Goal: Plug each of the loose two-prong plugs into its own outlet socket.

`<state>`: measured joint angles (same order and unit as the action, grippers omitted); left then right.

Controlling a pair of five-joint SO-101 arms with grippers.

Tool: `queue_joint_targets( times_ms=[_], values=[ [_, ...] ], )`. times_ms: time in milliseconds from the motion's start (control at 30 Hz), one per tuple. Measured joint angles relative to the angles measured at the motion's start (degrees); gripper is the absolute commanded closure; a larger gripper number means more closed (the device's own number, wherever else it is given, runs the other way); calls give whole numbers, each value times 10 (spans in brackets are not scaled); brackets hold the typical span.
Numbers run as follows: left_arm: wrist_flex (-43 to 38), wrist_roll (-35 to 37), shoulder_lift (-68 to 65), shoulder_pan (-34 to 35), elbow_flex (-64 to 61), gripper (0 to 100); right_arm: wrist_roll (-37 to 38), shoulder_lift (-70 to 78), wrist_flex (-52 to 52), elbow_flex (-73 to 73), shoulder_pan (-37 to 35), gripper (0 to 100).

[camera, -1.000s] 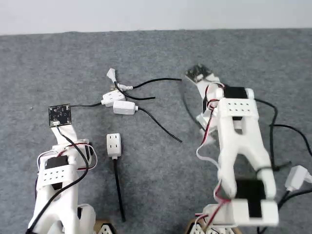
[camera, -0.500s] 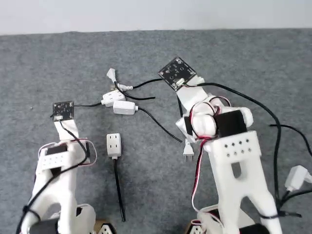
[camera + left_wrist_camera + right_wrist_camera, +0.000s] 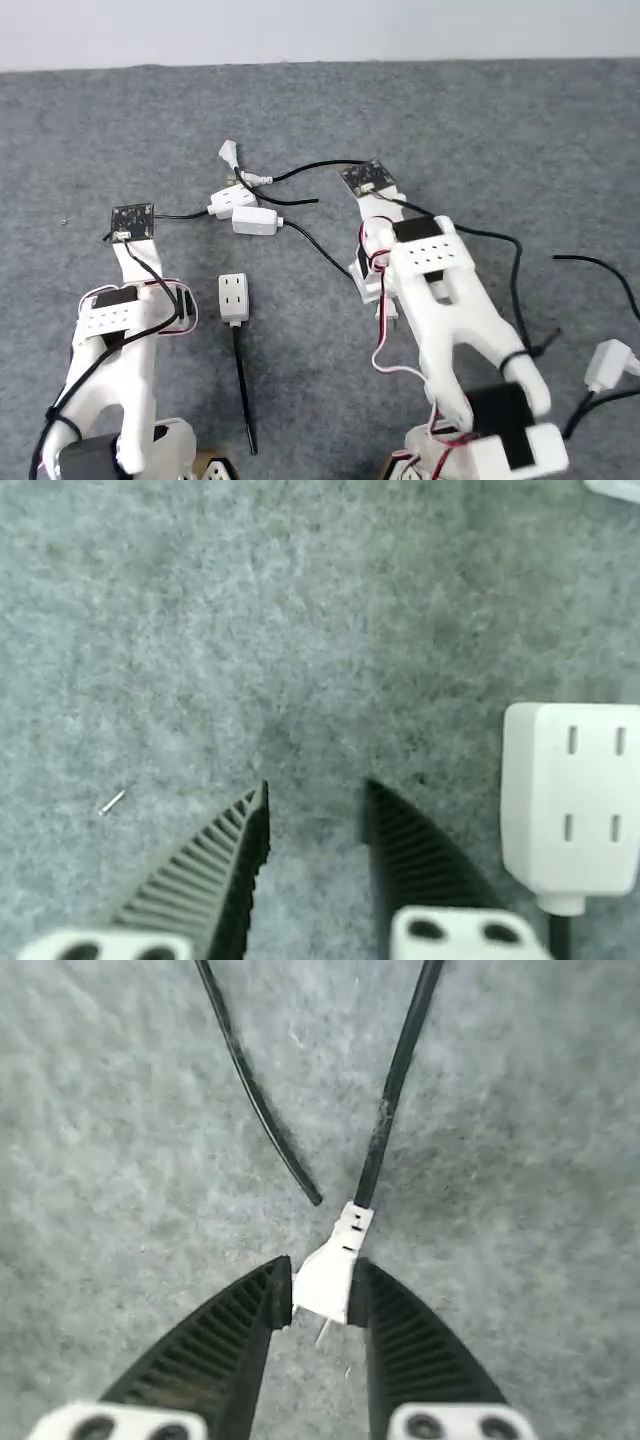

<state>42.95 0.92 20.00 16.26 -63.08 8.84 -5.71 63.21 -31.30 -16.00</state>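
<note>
Right now the right gripper (image 3: 320,1288) is nearly shut, its two ribbed fingers still slightly apart above a small white two-prong plug (image 3: 328,1265). The plug's black cord (image 3: 395,1080) runs off away from the gripper over the grey felt mat (image 3: 120,120), and the cut end of a second cord (image 3: 255,1090) lies just beside it. What looks like a thin metal prong shows at the end of the plug that faces back into the gripper.

The left gripper (image 3: 316,792) stands partly open over bare mat with nothing between its fingers, just beside the white outlet block (image 3: 572,795). Seen from above, that outlet block (image 3: 233,296) lies between the two arms, nearer the left one, with its cord trailing toward the near edge. More white plugs and adapters (image 3: 256,221) sit in a tangle at the far side.

The plug is likely light, hard and smooth, so it could twist or slip in a narrow pinch, and the fairly stiff cord will tug it sideways. The best hold is across the broad faces of the body, clear of the prongs, which are thin and may bend. The cord itself would give no control over aim.
</note>
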Motion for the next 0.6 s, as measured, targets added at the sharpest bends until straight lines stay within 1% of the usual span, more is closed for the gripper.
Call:
queue_joint_targets(
  times_ms=[167, 300, 467, 600],
  values=[
    [0, -3, -2, 0, 0, 819, 0, 46, -33, 0, 5, 876],
    [0, -3, -2, 0, 0, 819, 0, 66, -38, 0, 5, 876],
    [0, -3, -4, 0, 0, 819, 0, 105, -66, 1, 23, 880],
    [0, -3, -5, 0, 0, 819, 7, 142, -52, 31, 25, 881]
  ],
)
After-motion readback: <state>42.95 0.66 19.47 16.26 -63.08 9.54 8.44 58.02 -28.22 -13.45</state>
